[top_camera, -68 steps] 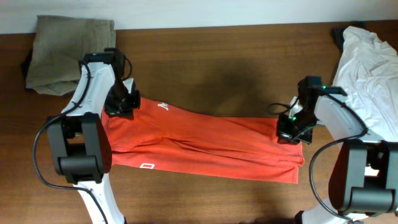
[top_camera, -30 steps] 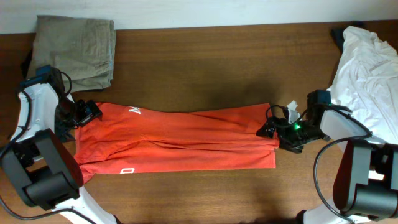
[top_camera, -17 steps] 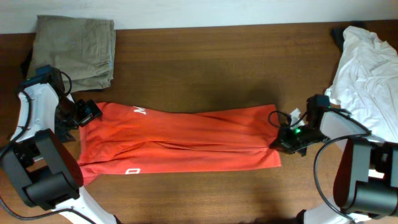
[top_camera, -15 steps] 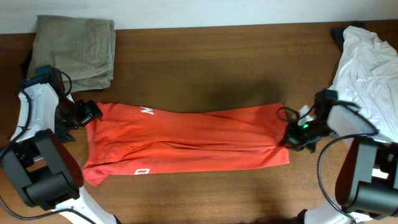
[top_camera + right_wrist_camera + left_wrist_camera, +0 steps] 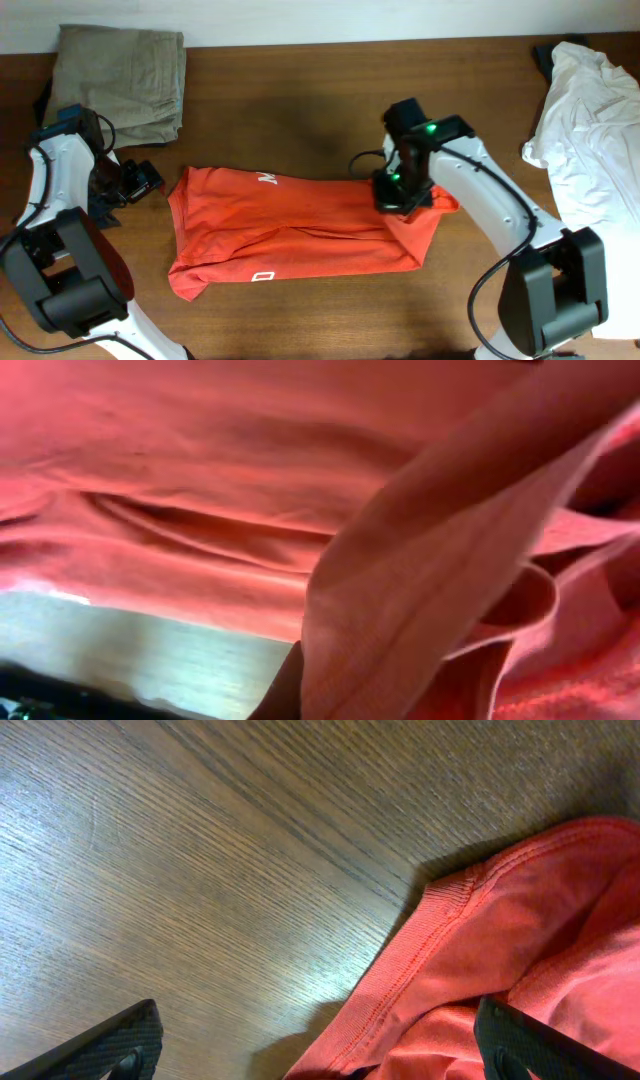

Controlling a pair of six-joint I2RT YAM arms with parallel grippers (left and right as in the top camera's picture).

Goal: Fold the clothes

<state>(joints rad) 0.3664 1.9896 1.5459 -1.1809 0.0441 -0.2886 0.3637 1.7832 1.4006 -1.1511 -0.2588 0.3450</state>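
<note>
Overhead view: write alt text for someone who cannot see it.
A red-orange T-shirt lies crosswise on a wooden table, its right end held up over its middle by the right gripper. The left gripper sits open just off the shirt's left edge. A khaki cloth lies top left, a white cloth at right.

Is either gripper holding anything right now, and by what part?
The right gripper holds the T-shirt by its hem-end edge, folded over the body. The left gripper is open, holding nothing.

Draped T-shirt [image 5: 420, 560] cloth hides the right tool [image 5: 402, 193] and its fingertips.
</note>
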